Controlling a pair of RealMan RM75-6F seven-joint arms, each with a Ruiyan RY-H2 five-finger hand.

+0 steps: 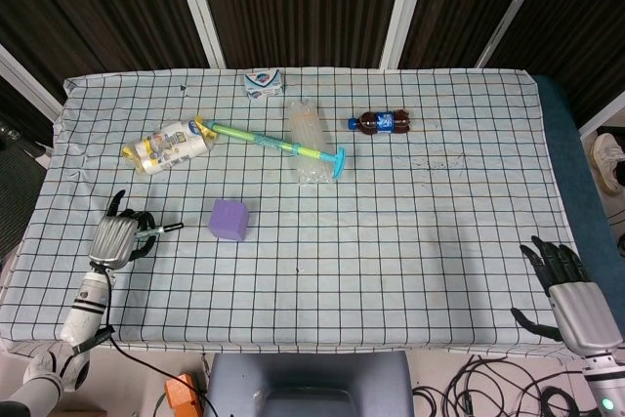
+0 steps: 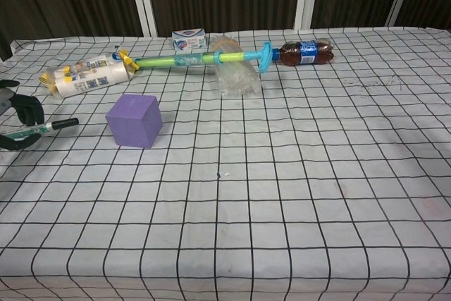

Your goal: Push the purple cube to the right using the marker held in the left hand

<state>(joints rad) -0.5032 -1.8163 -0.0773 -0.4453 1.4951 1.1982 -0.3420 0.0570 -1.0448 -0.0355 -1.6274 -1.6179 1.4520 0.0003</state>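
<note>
The purple cube (image 1: 229, 220) (image 2: 134, 120) sits on the checked tablecloth, left of centre. My left hand (image 1: 113, 240) (image 2: 20, 122) is at the table's left side and grips a marker (image 1: 161, 229) (image 2: 51, 127) whose black tip points right toward the cube. A gap of about one grid square separates the tip from the cube's left face. My right hand (image 1: 571, 292) rests open at the table's near right corner, fingers spread and holding nothing; the chest view does not show it.
Behind the cube lie a pack of white rolls, a green and blue toy pump (image 1: 278, 145), a clear plastic bag (image 1: 304, 141), a cola bottle (image 1: 382, 123) and a small white box (image 1: 263, 83). The table's left edge (image 1: 39, 202) is close to my left hand.
</note>
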